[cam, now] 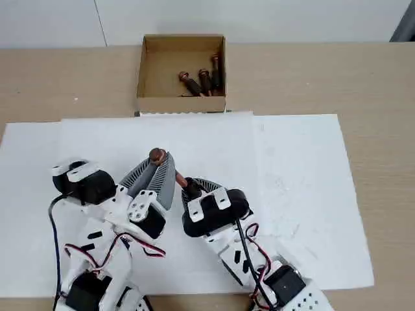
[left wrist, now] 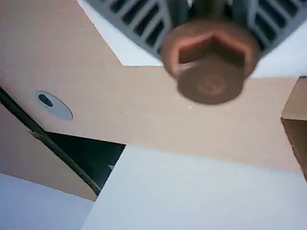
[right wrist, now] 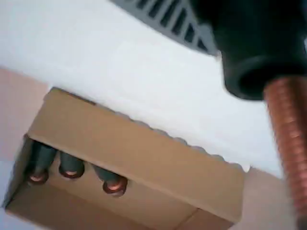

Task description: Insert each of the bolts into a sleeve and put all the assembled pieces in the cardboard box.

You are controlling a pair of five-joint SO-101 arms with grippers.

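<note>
The left claw (cam: pixel 158 163) is clamped on the bolt (left wrist: pixel 211 62) just behind its head, above the paper (cam: pixel 292 168). The right claw (cam: pixel 193 188) grips the sleeve (right wrist: pixel 259 52), whose mouth meets the bolt's thread. Three assembled pieces (cam: pixel 202 81) lie in the box (cam: pixel 150 71) on the bench (cam: pixel 363 78).

A paper sheet (cam: pixel 292 181) lies on the table (cam: pixel 52 78); the cardboard box (cam: pixel 150 71) stands just behind the sheet's far edge, near the middle; three assembled pieces (cam: pixel 202 81) lie side by side in the box, towards its right wall; both arms sit on the near part of the sheet, well in front of the box; the left gripper (cam: pixel 157 159) clamps a bolt (cam: pixel 177 177) by its head end; just to its right, the right gripper (cam: pixel 194 192) grips a sleeve (cam: pixel 192 188); the bolt's threaded end meets the sleeve's mouth between the two grippers.
</note>
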